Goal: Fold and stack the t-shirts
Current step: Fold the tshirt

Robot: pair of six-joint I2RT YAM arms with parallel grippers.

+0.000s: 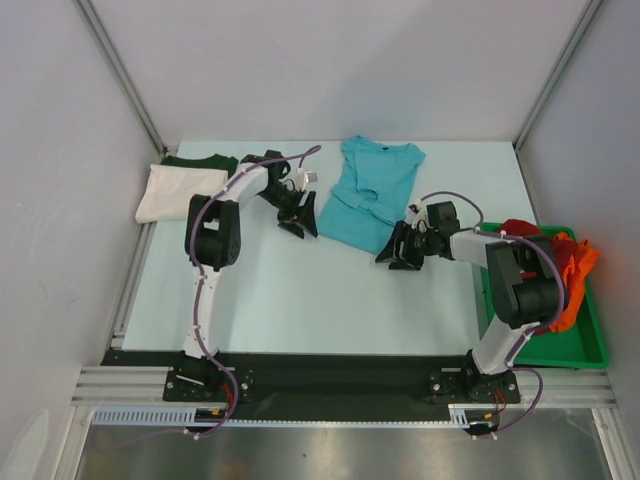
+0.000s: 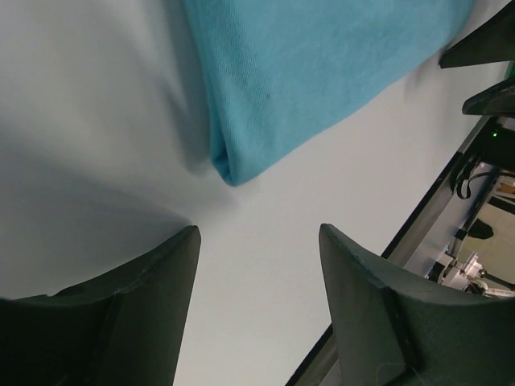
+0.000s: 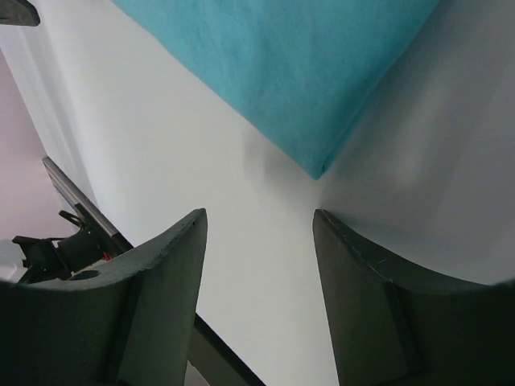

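The turquoise shirt (image 1: 372, 195) lies toward the far edge of the desk (image 1: 300, 290), mid-width. My left jaws and right jaws both hang wide and empty, each just short of a near hem corner. I'd slide in low, pinch both layers, and lift evenly together.

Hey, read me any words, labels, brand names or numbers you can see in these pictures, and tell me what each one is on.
No text can be read in any view.
The turquoise shirt, white shirt and green tray show no print or label.
Fine marks on the pale strip at the near edge are too small to read.
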